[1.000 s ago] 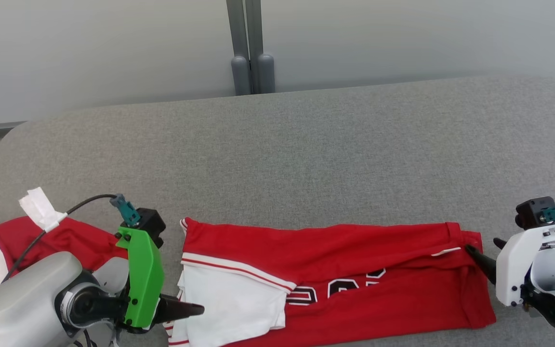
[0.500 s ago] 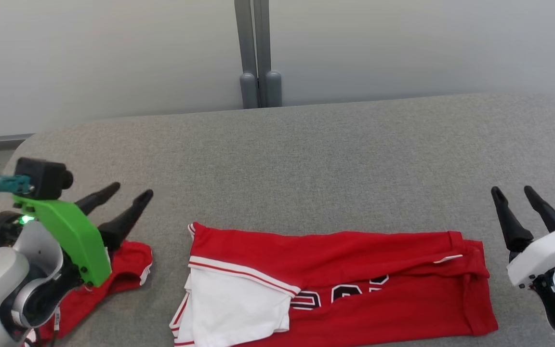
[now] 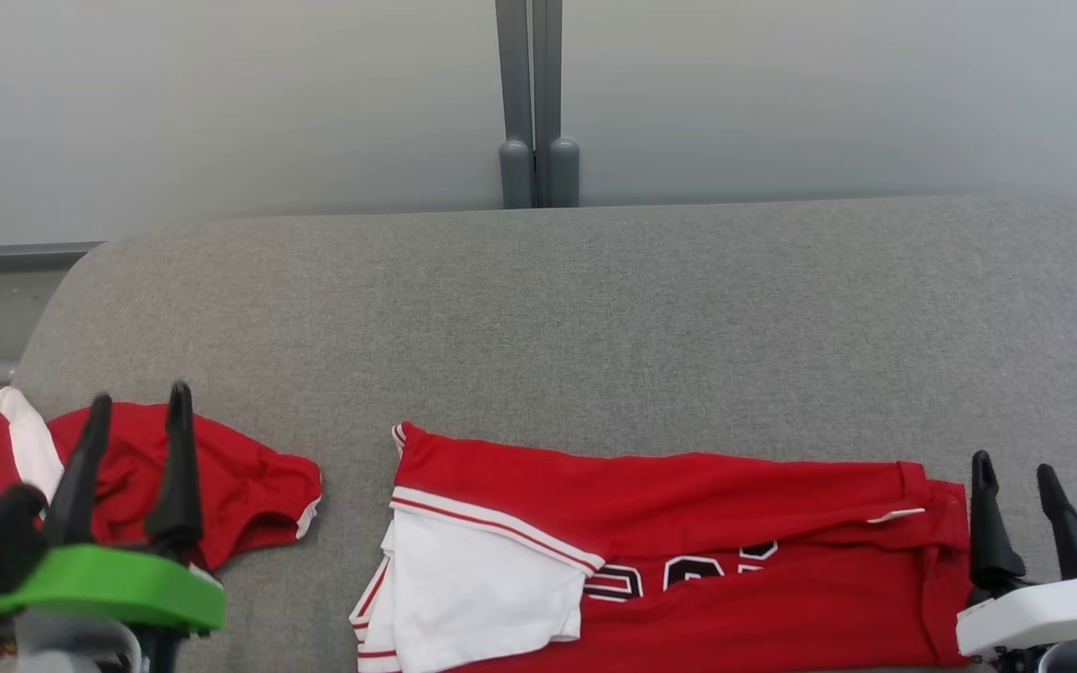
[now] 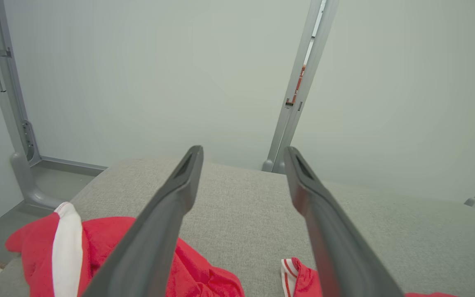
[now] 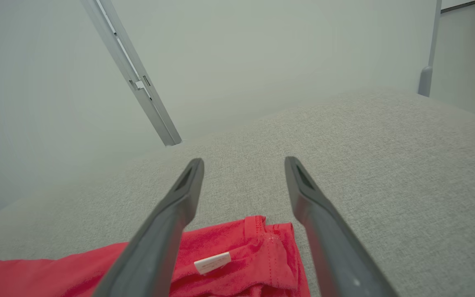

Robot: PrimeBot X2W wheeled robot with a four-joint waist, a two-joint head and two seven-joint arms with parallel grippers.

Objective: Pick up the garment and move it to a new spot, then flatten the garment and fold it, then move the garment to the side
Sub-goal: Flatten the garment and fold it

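Currently the left claw (image 3: pixel 141 394) and right claw (image 3: pixel 1014 465) are hanging wide and empty, the left raised clear of the crumpled red garment (image 3: pixel 249 486) beneath it.

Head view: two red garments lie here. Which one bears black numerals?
The long folded garment at centre; the crumpled garment at left is plain red and white.

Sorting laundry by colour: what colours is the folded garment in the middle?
The garment is red with a white panel and black-and-white lettering; the head view shows it best.
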